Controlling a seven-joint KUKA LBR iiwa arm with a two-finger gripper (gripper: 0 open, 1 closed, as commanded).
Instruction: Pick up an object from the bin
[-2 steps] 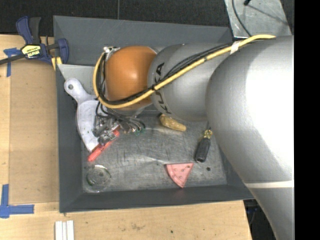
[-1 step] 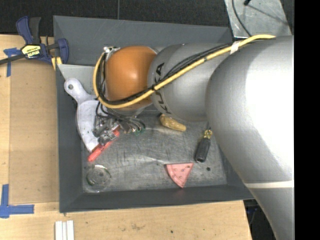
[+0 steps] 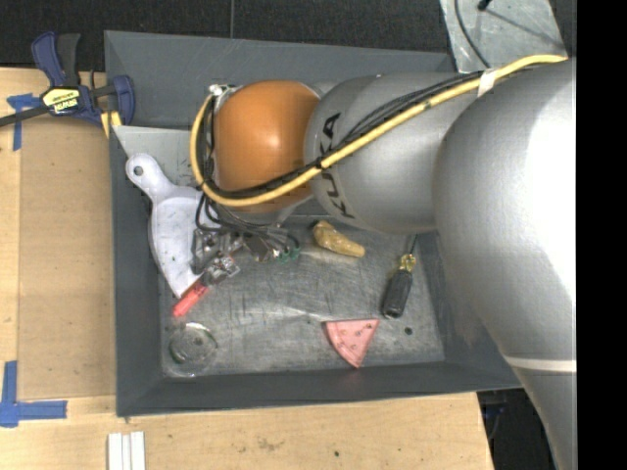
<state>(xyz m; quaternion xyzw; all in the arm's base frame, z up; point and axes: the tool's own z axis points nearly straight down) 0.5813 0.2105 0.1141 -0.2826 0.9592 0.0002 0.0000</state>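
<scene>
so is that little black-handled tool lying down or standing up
Lying down. The black-handled tool rests lengthwise on the bin floor, on the right side, with its yellow end towards the back wall.

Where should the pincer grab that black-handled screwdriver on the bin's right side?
Probably across the black handle of the screwdriver, from straight above: it lies flat, clear of other things, and the handle is its thickest part.

You've got a white plastic scoop [image 3: 171, 228] lying flat by the left wall of the bin [image 3: 132, 262], holed handle aimed at the far left corner. A small red piece [image 3: 189, 302] lies slantwise, touching its near end.
</scene>
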